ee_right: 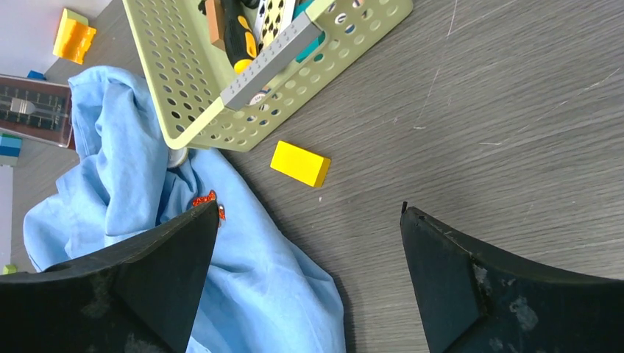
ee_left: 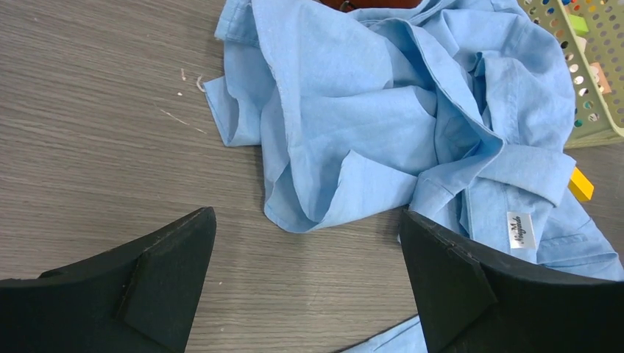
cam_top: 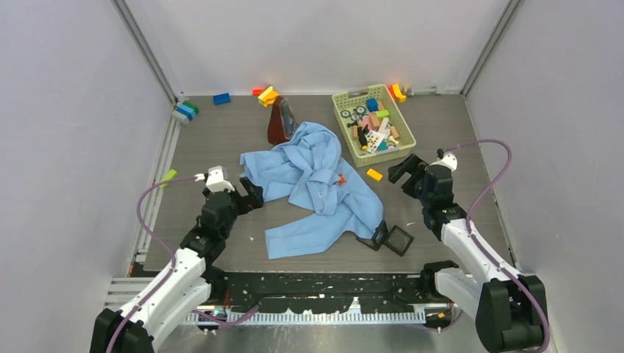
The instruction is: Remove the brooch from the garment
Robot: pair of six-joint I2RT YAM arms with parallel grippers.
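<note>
The light-blue shirt [cam_top: 316,187] lies crumpled in the middle of the table. It also shows in the left wrist view [ee_left: 383,118] and the right wrist view [ee_right: 140,191]. A small red-orange brooch [cam_top: 341,179] sits on its right part, and shows partly behind the left finger in the right wrist view [ee_right: 207,198]. My left gripper [cam_top: 247,197] is open and empty, just left of the shirt's edge [ee_left: 305,220]. My right gripper [cam_top: 407,170] is open and empty, to the right of the shirt, apart from it [ee_right: 309,220].
A green perforated basket [cam_top: 344,126] of small items stands at the back right. A yellow block [cam_top: 374,174] lies next to it. A brown metronome [cam_top: 281,121] stands behind the shirt. Two black square frames [cam_top: 390,238] lie at the shirt's front right. Coloured bricks [cam_top: 221,98] line the back wall.
</note>
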